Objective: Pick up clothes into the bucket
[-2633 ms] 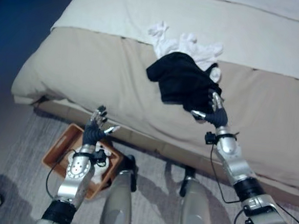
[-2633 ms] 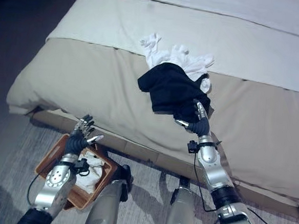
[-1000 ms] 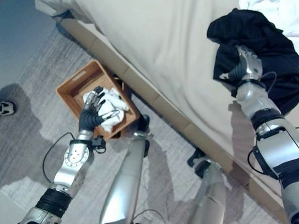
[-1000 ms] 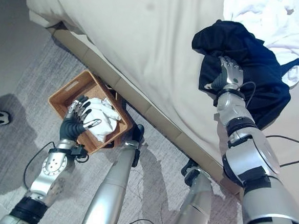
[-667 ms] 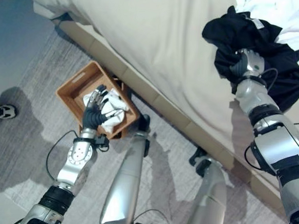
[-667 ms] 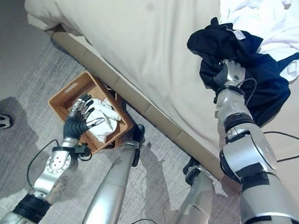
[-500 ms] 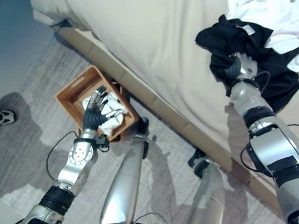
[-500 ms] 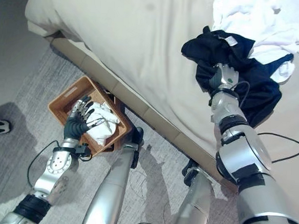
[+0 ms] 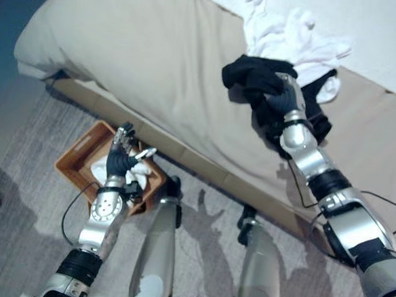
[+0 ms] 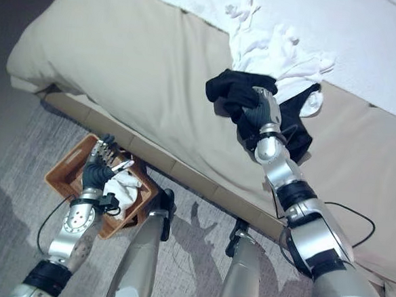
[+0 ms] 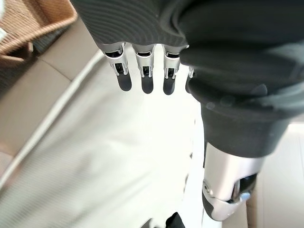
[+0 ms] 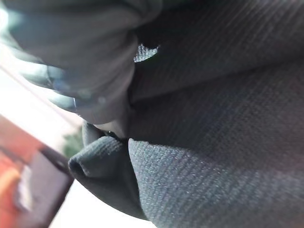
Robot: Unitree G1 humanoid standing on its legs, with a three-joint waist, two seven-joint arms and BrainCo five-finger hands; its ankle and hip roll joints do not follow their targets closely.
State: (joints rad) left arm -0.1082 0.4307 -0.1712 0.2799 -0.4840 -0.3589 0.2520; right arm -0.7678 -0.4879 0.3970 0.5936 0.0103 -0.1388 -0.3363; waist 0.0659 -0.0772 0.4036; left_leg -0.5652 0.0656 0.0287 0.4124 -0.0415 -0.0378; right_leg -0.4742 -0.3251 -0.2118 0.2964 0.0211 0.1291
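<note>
- The right robot hand [image 9: 283,100] is out over the bed [image 9: 122,62], its fingers curled into a black garment [image 9: 257,74] and gripping a bunched fold of it. In the right wrist view dark knit cloth [image 12: 213,118] lies pressed close against the hand.
- Part of the black garment is raised in that grip; the rest trails on the beige cover near the bed's edge.
- A heap of white clothes [image 10: 280,49] lies just behind the black garment on the bed, touching it, with nothing holding it.
- On the grey carpet beside the bed stands a brown wicker basket [image 10: 64,170], which serves as the bucket. White cloth [image 10: 124,184] is already in it, so some of the job looks done.
- The left robot hand [image 9: 122,160] hovers over the basket, fingers spread loosely and holding nothing; its wrist view shows straight fingers [image 11: 145,71].
- Still to do, by my judgement: carry the black garment across to the basket, drop it in, then return for the white heap.
</note>
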